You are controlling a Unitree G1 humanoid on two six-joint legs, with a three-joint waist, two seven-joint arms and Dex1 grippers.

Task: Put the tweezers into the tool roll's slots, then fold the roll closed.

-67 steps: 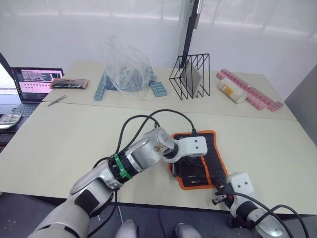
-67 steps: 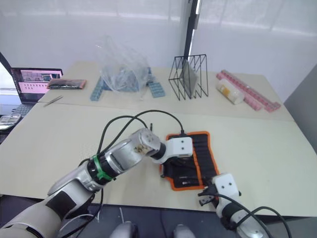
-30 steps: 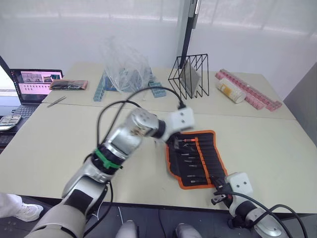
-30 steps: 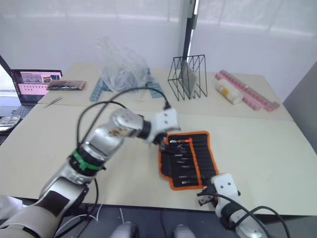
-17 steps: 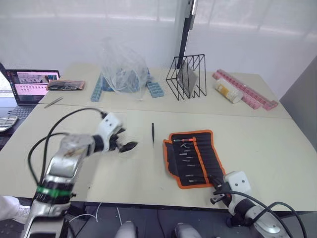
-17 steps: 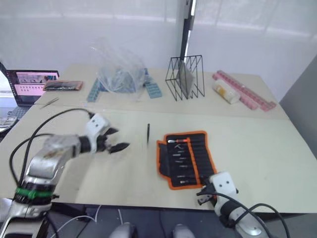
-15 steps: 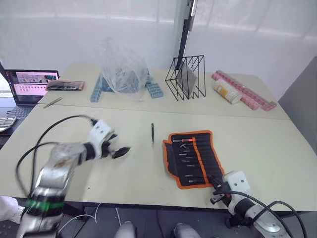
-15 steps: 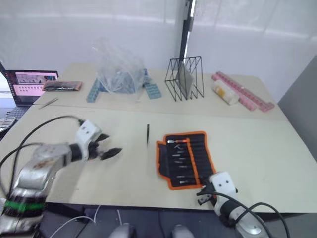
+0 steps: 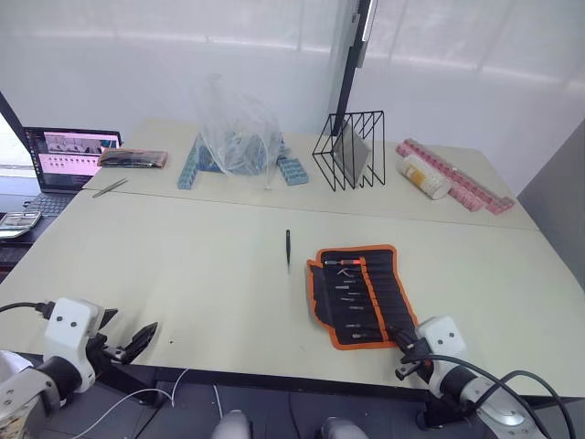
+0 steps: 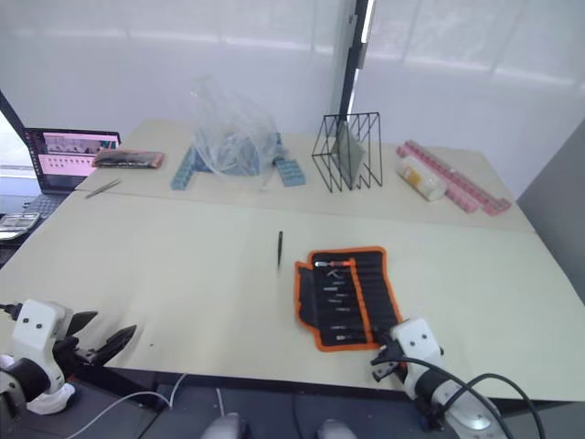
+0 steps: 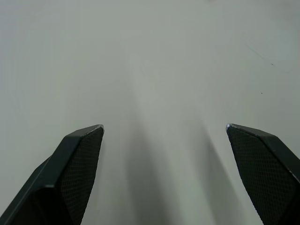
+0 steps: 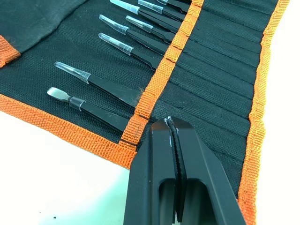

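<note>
Legible text, labels, brands, numbers, signs: none; laptop screen at the table's far left corner shows pink and dark panels, its content too small to read; tool roll carries no readable marking on its black fabric or orange edging in the head views or the right wrist view; cylindrical container bears a yellow label, lettering indistinct.

Beige table with open tool roll, stray tweezer

Open tool roll, one loose tweezer
</note>
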